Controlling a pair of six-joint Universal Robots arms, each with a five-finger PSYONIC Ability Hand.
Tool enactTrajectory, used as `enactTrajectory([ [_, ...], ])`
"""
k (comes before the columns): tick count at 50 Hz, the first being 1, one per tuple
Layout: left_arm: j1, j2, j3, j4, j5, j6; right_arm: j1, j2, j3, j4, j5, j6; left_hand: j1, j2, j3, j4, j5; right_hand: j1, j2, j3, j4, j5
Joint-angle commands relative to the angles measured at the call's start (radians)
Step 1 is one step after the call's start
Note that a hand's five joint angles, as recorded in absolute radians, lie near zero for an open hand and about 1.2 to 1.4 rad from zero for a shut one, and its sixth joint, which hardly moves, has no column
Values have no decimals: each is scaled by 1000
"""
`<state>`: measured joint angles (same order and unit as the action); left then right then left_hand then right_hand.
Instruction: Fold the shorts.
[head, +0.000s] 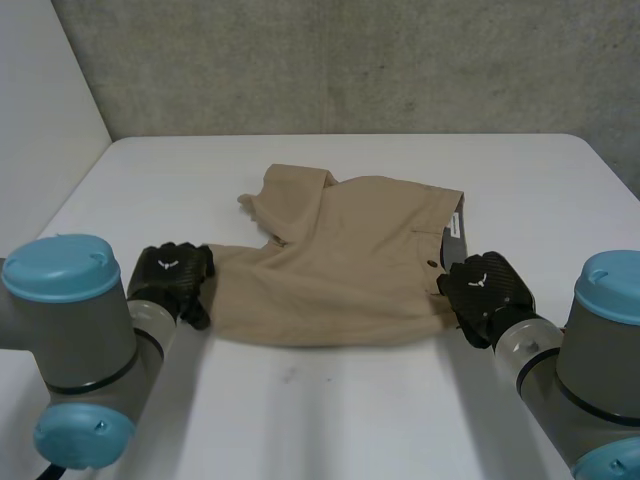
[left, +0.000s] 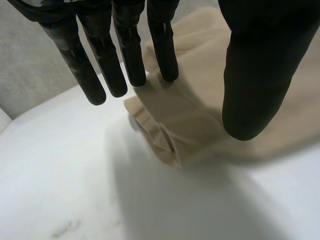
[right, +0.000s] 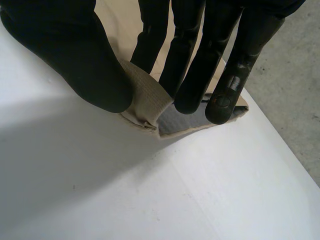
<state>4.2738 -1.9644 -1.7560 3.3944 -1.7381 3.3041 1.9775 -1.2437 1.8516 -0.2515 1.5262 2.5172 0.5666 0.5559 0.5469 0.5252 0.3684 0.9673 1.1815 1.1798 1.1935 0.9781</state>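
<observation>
Tan shorts (head: 340, 260) lie spread on the white table (head: 330, 410), with one leg partly folded over at the far side. My left hand (head: 172, 275) hovers at the shorts' left leg hem. In the left wrist view its fingers (left: 125, 55) are straight and its thumb stands apart, with the bunched hem (left: 165, 130) below them, not pinched. My right hand (head: 487, 288) is at the waistband end on the right. In the right wrist view its thumb (right: 75, 50) and fingers pinch the waistband corner (right: 145, 102), showing the grey inner lining (right: 182, 120).
A grey concrete wall (head: 350, 60) rises behind the table's far edge. Bare white tabletop lies in front of the shorts and on both sides of them. My two arms come in at the near corners.
</observation>
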Motion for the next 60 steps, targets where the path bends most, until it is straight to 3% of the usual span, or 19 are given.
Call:
enactTrajectory([
  [1,15,-10,23,51,8,8,6,6,1,0,-3,0,26,36,45,67,49,429,215,217,203,244],
  [16,12,-77,33,39,15,11,3,12,5,-2,2,-3,26,36,45,67,49,429,215,217,203,244],
  [24,8,13,-39,13,20,11,-3,23,0,-9,5,0,37,48,57,79,61,429,215,217,203,244],
  [27,8,48,-63,13,43,11,-5,26,-3,-9,5,2,61,71,80,102,84,429,215,217,203,244],
  [31,4,93,-99,11,138,17,-6,29,-6,-11,5,2,143,154,163,184,167,429,215,217,203,244],
  [36,44,128,-134,13,270,132,-8,32,-8,-11,5,2,146,157,166,187,170,429,215,217,203,244],
  [39,79,130,-155,13,296,221,-9,33,-9,-11,5,2,169,180,189,211,193,429,215,217,203,244],
  [45,97,122,-178,14,295,311,-11,38,-9,-11,5,2,169,180,189,211,193,429,215,217,203,244],
  [60,124,48,-177,109,290,324,-11,58,-11,-8,3,2,143,154,163,184,167,429,215,217,203,244],
])
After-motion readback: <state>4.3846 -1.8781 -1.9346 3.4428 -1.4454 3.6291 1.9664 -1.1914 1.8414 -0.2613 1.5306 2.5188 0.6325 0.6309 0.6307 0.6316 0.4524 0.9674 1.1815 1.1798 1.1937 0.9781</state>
